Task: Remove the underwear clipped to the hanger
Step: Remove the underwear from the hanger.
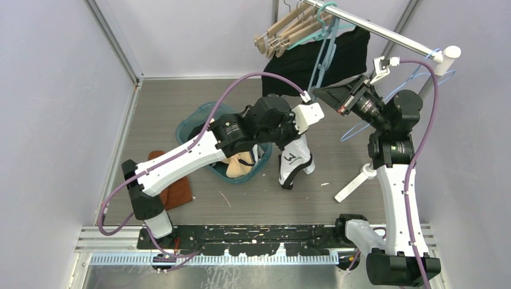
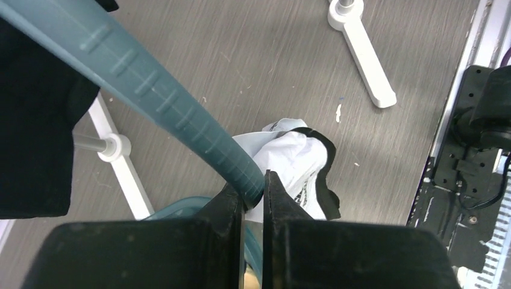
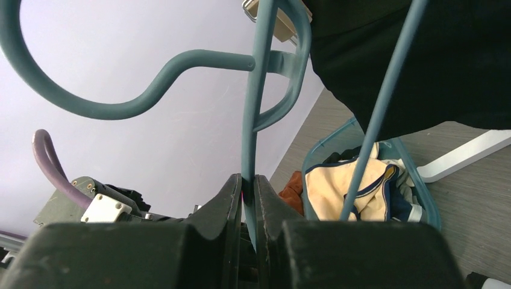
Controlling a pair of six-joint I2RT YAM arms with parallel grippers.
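Note:
A white underwear (image 1: 295, 161) with black trim hangs below the lower end of a teal hanger (image 1: 317, 69). In the left wrist view the hanger's thick bar (image 2: 150, 90) slants down into my left gripper (image 2: 254, 180), which is shut on its tip, with the underwear (image 2: 292, 159) just beyond. From above, the left gripper (image 1: 290, 139) sits right on top of the garment. My right gripper (image 1: 320, 94) is shut on a thin upright strut of the hanger (image 3: 253, 90), pinched between the jaws (image 3: 248, 179). Any clip is hidden by the fingers.
A teal basket (image 1: 196, 117) with several garments stands under the left arm. A brown cloth (image 1: 178, 192) lies on the floor at the left. Wooden hangers (image 1: 283, 30) and a black garment (image 1: 343, 54) hang from the rail (image 1: 385, 33). The rack's white foot (image 1: 355, 183) lies beside the right arm.

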